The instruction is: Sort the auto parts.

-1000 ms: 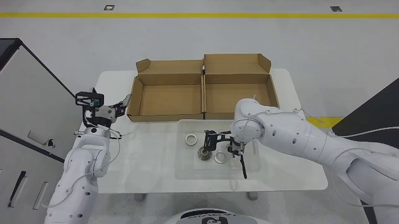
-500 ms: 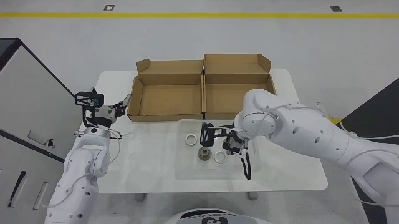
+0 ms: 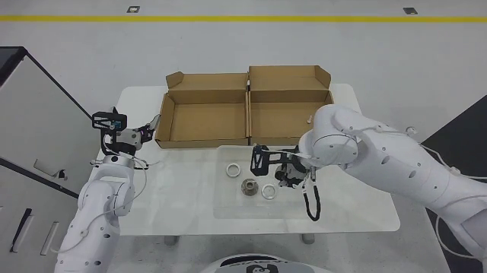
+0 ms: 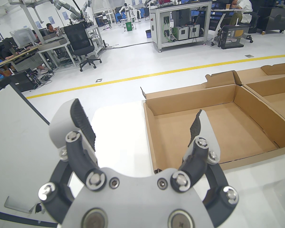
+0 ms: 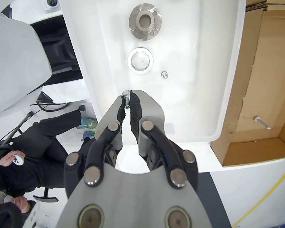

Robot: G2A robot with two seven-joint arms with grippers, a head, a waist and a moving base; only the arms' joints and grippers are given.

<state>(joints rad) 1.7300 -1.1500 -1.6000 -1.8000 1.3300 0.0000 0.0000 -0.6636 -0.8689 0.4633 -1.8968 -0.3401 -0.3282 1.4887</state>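
- Auto parts (image 3: 251, 185) lie close together in a shallow white tray (image 3: 228, 211) at the centre of the top view. We see a metal ring (image 3: 233, 170), a flanged hub (image 5: 145, 21) and a second ring (image 3: 268, 192).
- The right gripper (image 5: 127, 99) hangs over the tray, just right of those parts in the top view. Its fingers are pressed together on a small threaded bolt (image 5: 125, 95).
- The right wrist view shows a loose stud (image 5: 164, 74) resting on the tray floor near the second ring.
- Two open cardboard boxes sit side by side above the tray in the top view. The left box (image 3: 205, 121) and the right box (image 3: 293, 117) touch along one wall.
- One long bolt (image 5: 261, 122) lies on the floor of the right box.
- The left gripper (image 4: 137, 109) sits over the left edge of the table (image 3: 175, 197), beside the left box's near corner. Its fingers are spread wide apart.
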